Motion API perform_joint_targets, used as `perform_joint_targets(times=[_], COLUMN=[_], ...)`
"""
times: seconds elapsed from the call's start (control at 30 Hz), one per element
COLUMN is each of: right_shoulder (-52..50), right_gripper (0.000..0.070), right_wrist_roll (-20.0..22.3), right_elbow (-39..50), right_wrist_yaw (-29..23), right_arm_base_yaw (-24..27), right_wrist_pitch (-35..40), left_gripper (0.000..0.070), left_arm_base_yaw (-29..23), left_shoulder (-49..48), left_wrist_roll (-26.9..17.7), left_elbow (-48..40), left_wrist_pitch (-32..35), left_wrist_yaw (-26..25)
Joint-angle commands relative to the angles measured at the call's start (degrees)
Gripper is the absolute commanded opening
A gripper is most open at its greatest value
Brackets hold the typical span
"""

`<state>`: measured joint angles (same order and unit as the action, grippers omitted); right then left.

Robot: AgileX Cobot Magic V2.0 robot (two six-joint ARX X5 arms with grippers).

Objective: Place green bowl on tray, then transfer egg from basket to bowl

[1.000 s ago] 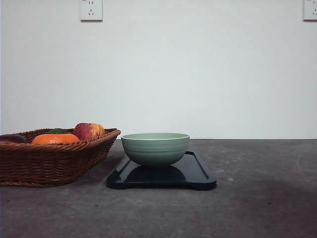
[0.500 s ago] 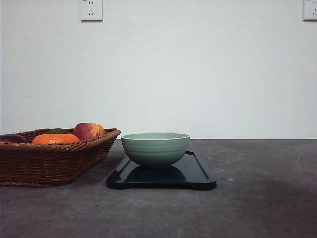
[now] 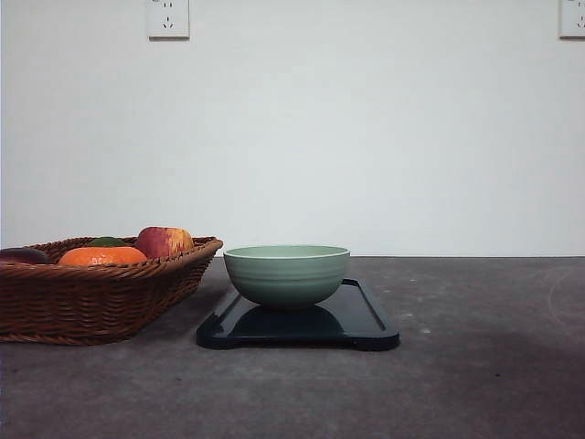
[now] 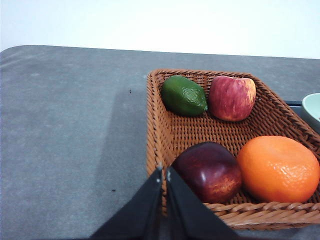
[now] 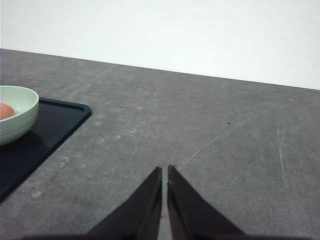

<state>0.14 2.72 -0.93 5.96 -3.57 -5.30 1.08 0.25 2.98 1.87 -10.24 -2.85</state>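
Now one pale sage-green round ceramic bowl (image 3: 287, 273) with faint ridges sits on one flat, glossy dark blue-black rectangular tray (image 3: 366, 322), toward the tray's left half in the front view. Right wrist view shows the bowl's rim and inside (image 5: 15, 112), with one pinkish-orange rounded thing (image 5: 6, 110) lying in it, probably the egg, only partly seen at the picture edge. One wide, shallow brown woven wicker basket (image 3: 101, 302) stands just beside the tray on the left, on the grey table (image 3: 484, 366); whether it touches the tray I cannot tell. Basket contents, counted in the left wrist view: four fruits. One green lime-like fruit (image 4: 184, 95) and one red-yellow apple (image 4: 231, 98) at the far wall, touching or nearly so; one dark red apple (image 4: 210, 171) and one orange (image 4: 278, 168) at the near wall, side by side and touching. Front view shows the orange (image 3: 101, 256), the red-yellow apple (image 3: 164, 241) and the green top (image 3: 107, 241) above the braided rim. Two white wall sockets (image 3: 167, 17) high on the wall, one at each upper corner. Left gripper (image 4: 163, 172) has its black fingers pressed together, holding nothing, tips just over the basket's near rim beside the dark red apple. Right gripper (image 5: 164, 172) is likewise closed and empty, over bare table, well apart from the tray corner (image 5: 75, 112).
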Motion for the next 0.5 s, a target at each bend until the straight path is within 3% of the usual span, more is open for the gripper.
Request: perform_joint_targets(times=[0.0,0.47], right_shoulder=[0.07,0.07], right_gripper=[0.0012,0.0012], right_wrist_roll=[-0.59,-0.59], right_elbow=[0.22,0.22], right_wrist_yaw=[-0.02,-0.02], right_arm_base_yaw=[-0.02,-0.02], right_wrist_pitch=[0.66,0.66], left_gripper=[0.0000,0.0000], left_arm_base_yaw=[0.00,0.00], left_shoulder=[-0.04,-0.04], left_wrist_roll=[-0.39,-0.39], left_elbow=[-1.07,-1.07], left_wrist_pitch=[-0.46,-0.46], left_wrist_yaw=[0.13,0.13])
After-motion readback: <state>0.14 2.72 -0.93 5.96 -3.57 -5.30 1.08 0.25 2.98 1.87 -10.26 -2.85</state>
